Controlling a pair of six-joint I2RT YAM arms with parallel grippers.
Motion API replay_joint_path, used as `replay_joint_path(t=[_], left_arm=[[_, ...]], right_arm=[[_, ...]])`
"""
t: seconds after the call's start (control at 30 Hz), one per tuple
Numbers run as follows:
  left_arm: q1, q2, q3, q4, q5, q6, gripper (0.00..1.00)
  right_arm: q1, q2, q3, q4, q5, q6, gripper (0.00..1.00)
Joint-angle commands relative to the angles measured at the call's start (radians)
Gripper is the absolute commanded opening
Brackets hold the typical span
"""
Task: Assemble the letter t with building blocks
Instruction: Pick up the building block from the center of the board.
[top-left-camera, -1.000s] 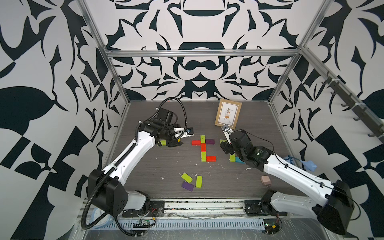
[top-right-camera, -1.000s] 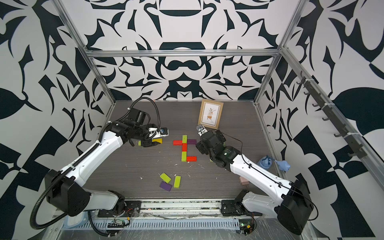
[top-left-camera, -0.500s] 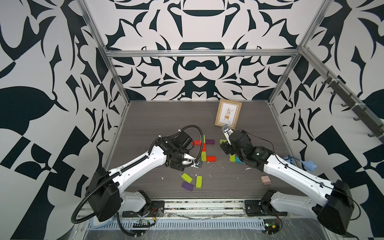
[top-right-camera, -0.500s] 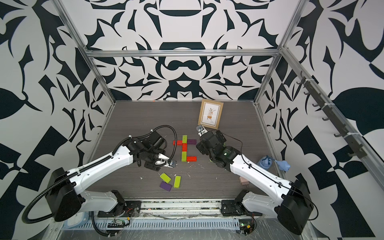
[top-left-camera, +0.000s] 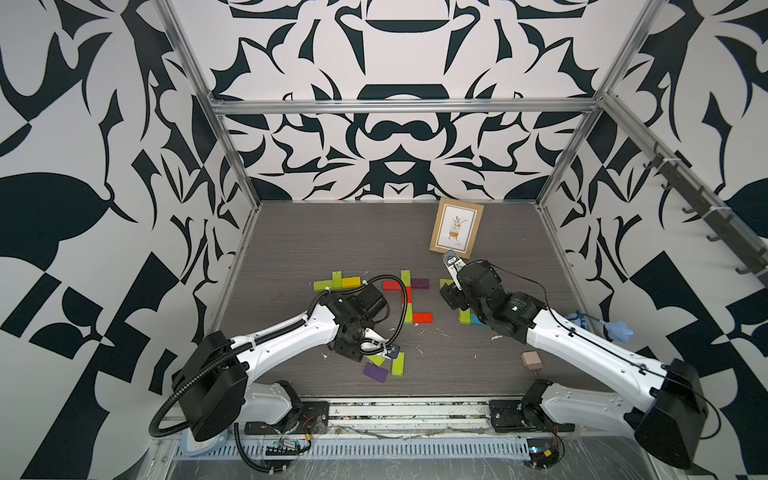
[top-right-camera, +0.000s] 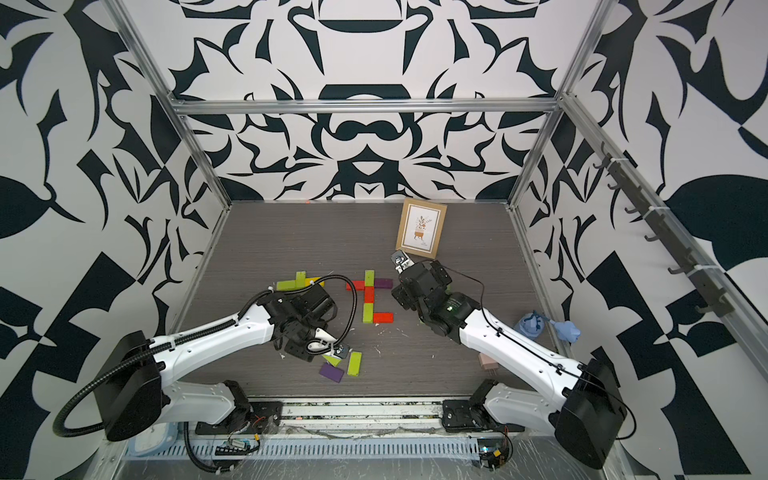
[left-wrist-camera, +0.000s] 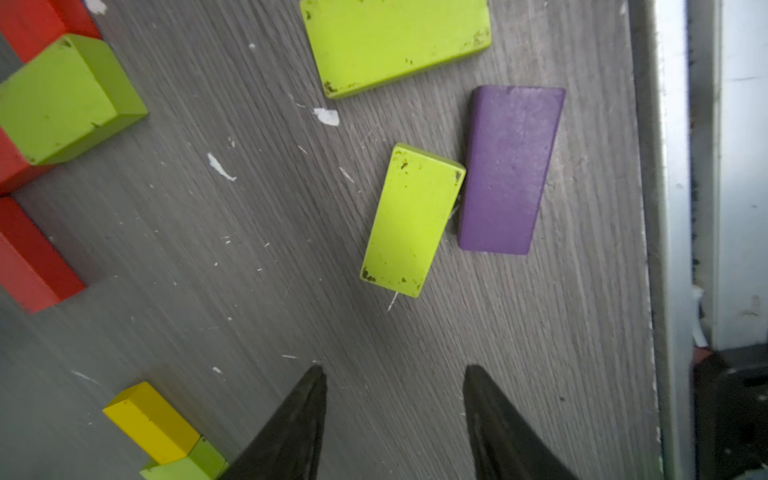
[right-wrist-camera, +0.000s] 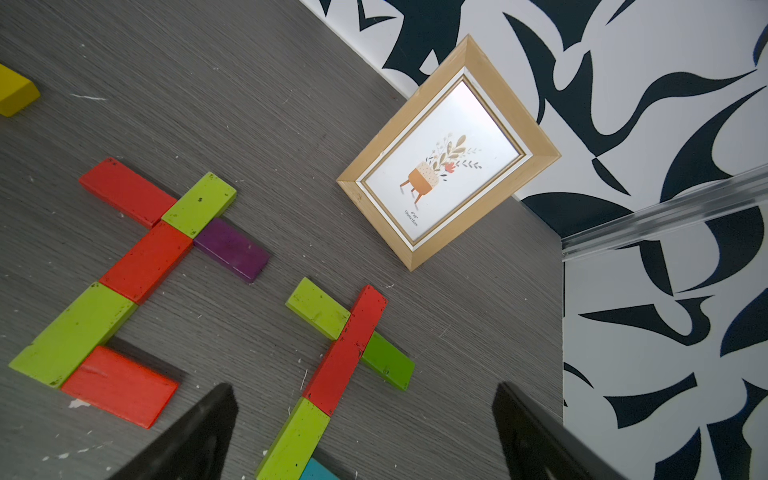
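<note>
Block (left-wrist-camera: 411, 220) of lime colour lies flat near the front edge of the table (top-left-camera: 332, 241), with one corner against a purple block (left-wrist-camera: 509, 170). A second lime block (left-wrist-camera: 395, 41) lies close by and does not touch them. My left claw (left-wrist-camera: 392, 370) hangs just over this group, its jaws partly apart and nothing between them.

Farther back, in the middle, a letter of red, lime and purple blocks (top-left-camera: 409, 297) looks finished to me. A second letter (right-wrist-camera: 345, 357) lies below my right claw (right-wrist-camera: 365, 390), which is spread wide and empty. At the left, a lime and yellow group (top-left-camera: 336, 283) seems only begun. A picture frame (top-left-camera: 456, 227) stands behind.

I judge that the step in hand is the pick of the first block. For this I must turn the wrist to match its long sides and bring the jaws down across its narrow width. The outer finger must not push the purple block, because the gap there is very small.
</note>
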Motion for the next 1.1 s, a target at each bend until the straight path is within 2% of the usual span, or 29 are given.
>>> replay_joint_path(t=[0.0,0.5,1.07], left_arm=[[-0.006,0.025,-0.022,0.042,0.000,0.017,0.56],[-0.032,0.171,0.012,0.072,0.000,0.006,0.55],[-0.050,0.221,0.031,0.111,0.011,0.010,0.58]], right_arm=[[0.008,-0.001,0.017,0.014,0.023,-0.001,1.00],[0.014,-0.020,0.017,0.015,0.017,-0.004,1.00],[0.015,-0.031,0.018,0.015,0.010,-0.005,1.00]])
